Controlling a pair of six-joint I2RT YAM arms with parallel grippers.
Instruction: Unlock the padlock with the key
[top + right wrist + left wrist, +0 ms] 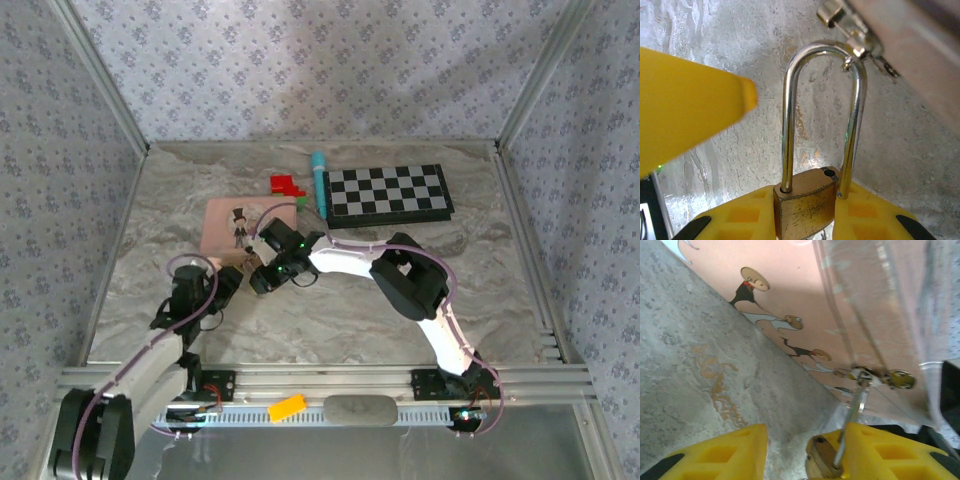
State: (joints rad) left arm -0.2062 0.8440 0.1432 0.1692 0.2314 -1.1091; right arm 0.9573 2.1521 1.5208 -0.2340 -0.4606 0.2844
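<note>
Padlock: the padlock (805, 204) is held close to the tabletop (690, 365), just off the edge of the pink picture box (805, 295)
Right tool: the right tool (807, 197) pinches the brass body, one yellow finger on each flank
Left tool: the left tool (802, 435) is spread, bare tabletop showing in its gap; one finger (700, 105) pokes in just beside the shackle (787, 125), not touching
Clasp: small metal pieces, the pink box's clasp, sit at the shackle's crown, the end farthest from the body
Shackle legs: one is seated; the other seems to run beside the body, with an empty hole on top; possibly sprung already
Long axis: runs from body to crown, away from the right tool and toward the box
Nearer arm: the left, by my reading; its reach to the crown goes across that axis
</note>
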